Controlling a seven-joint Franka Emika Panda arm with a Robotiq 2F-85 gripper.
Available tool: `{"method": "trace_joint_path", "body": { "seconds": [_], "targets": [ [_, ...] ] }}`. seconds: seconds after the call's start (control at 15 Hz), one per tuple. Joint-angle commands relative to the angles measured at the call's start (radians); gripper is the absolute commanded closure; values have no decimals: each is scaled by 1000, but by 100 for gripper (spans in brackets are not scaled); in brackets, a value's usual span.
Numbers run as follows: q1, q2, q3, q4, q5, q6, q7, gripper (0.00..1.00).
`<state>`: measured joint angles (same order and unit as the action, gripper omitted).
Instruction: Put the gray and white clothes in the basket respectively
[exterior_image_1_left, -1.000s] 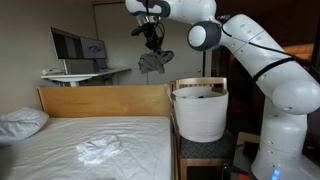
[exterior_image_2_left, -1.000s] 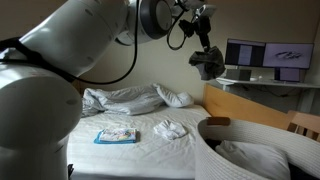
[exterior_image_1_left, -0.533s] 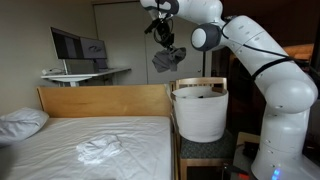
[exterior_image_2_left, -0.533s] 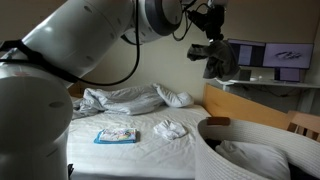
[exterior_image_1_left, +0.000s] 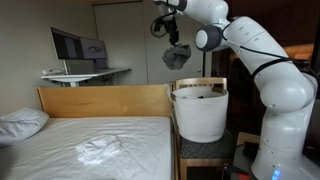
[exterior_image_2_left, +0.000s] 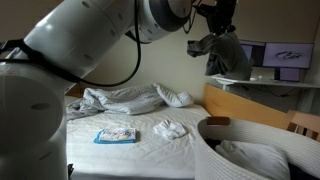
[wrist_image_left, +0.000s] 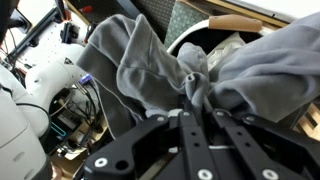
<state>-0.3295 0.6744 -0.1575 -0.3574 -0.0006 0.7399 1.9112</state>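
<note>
- An exterior camera faced the bed (exterior_image_1_left: 50, 138) side-on from mid-distance, with the basket (exterior_image_1_left: 198, 118) at right.
- An exterior camera sat close behind my arm (exterior_image_2_left: 60, 70).
- Both shared the bed and basket.
- The wrist camera looked closely past my jaws into the gray cloth (wrist_image_left: 140, 65).

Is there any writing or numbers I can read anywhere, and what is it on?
No text can be read in any view.
Monitor: only blurry shapes on its screen, no legible words.
Blue-and-white packet on the bed: print too small and blurred to read.
</note>
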Motion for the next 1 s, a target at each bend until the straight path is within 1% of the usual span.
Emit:
{"method": "trace_joint_path", "body": {
  "seconds": [0.0, 0.4, 0.47, 0.67, 0.73, 0.87, 0.93],
  "targets": [
    [57, -5, -18, -23, 0, 5, 236, 97],
    [181, 14, -34, -43, -42, -48, 596, 97],
    [197, 34, -38, -28, -50, -66, 644, 97],
    [238, 57, -39, -31, -59, -140, 782, 97],
    [264, 87, -214, 5, 5, -184, 705, 97],
    [289, 91, -194, -12, -47, -212, 698, 97],
    [299, 93, -206, -12, -46, -212, 697, 97]
  ]
}}
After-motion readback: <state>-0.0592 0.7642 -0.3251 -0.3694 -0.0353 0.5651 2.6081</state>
